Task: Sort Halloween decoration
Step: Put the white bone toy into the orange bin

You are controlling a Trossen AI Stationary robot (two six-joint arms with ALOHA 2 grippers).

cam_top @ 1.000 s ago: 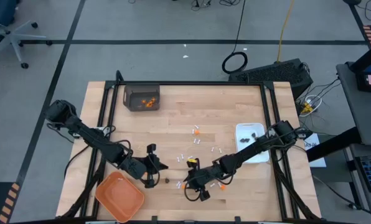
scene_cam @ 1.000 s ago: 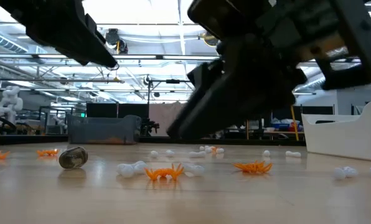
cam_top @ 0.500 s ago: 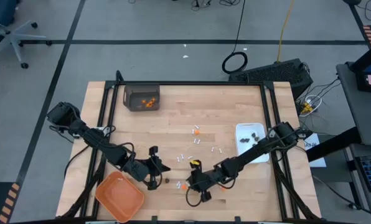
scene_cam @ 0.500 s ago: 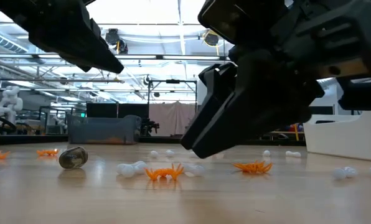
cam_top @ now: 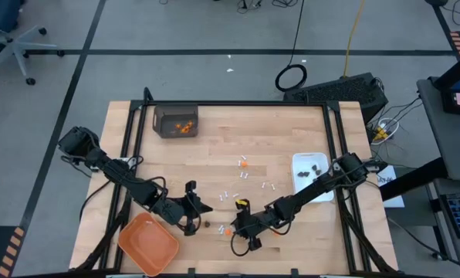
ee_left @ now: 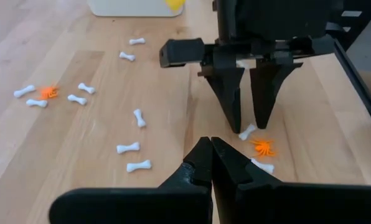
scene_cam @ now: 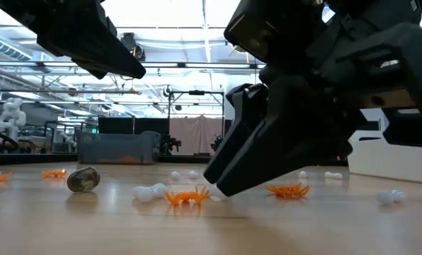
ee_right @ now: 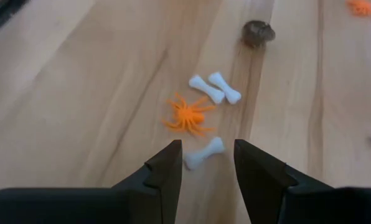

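Small pieces lie scattered on the wooden table. In the right wrist view I see a white stick (ee_right: 204,152), an orange bit (ee_right: 187,117), two more white sticks (ee_right: 215,88) and a dark bit (ee_right: 258,32). My right gripper (ee_right: 207,144) is open and slants down close above the table. Its fingers stand on either side of the near white stick, beside the orange bit (ee_left: 262,147). My left gripper (ee_left: 209,143) is shut and empty. It hovers a little to the left (cam_top: 201,208), pointing at the right gripper (ee_left: 251,124).
An orange tray (cam_top: 147,243) lies at the near left corner. A white dish (cam_top: 311,176) with dark bits stands at the right edge, and a dark bin (cam_top: 175,120) holding orange bits stands at the far left. More white sticks (ee_left: 79,99) lie toward the middle.
My right gripper has tipped a little further down, and its fingertips have come lower toward the table over the pieces. The gap between its fingers is unchanged. The pieces have stayed where they lay.
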